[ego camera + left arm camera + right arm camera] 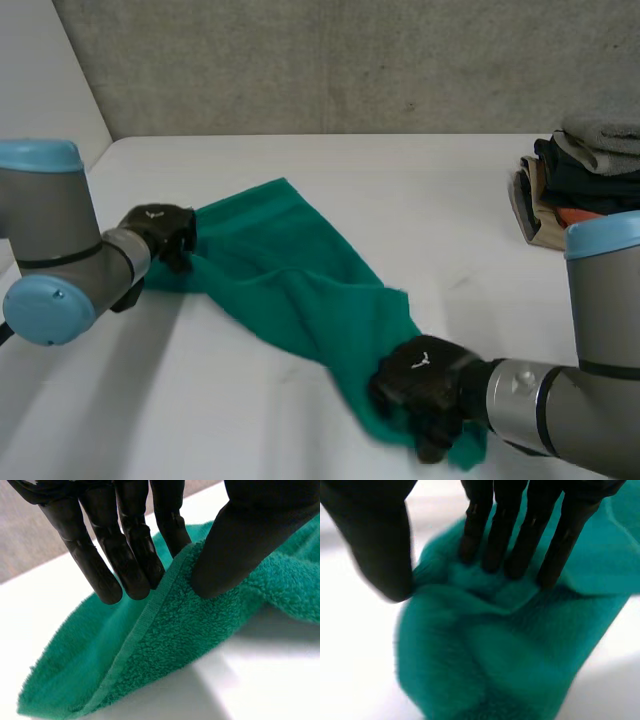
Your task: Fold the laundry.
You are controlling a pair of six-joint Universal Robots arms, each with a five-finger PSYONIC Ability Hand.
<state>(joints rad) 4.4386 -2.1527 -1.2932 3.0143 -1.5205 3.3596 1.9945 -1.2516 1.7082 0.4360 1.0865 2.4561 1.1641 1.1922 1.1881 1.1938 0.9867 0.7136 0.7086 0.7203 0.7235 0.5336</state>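
Observation:
A green towel (pixel 300 270) lies stretched slantwise across the white table (pixel 420 180), rumpled along its length. My left hand (pixel 160 232) is at the towel's far left end. In the left wrist view the towel (pixel 190 640) has its hemmed edge pinched between the thumb (pixel 235 545) and the straight fingers (pixel 130 560). My right hand (pixel 420 380) sits on the towel's near right end. There its fingers (pixel 520 535) stand straight with their tips resting on the bunched towel (pixel 510 650), and the thumb (pixel 380 545) is spread apart beside the cloth.
A stack of folded clothes (pixel 575 180), grey on top with dark and tan pieces below, stands at the table's right edge. A grey wall runs behind the table. Bare table lies beyond the towel and in front of it at the left.

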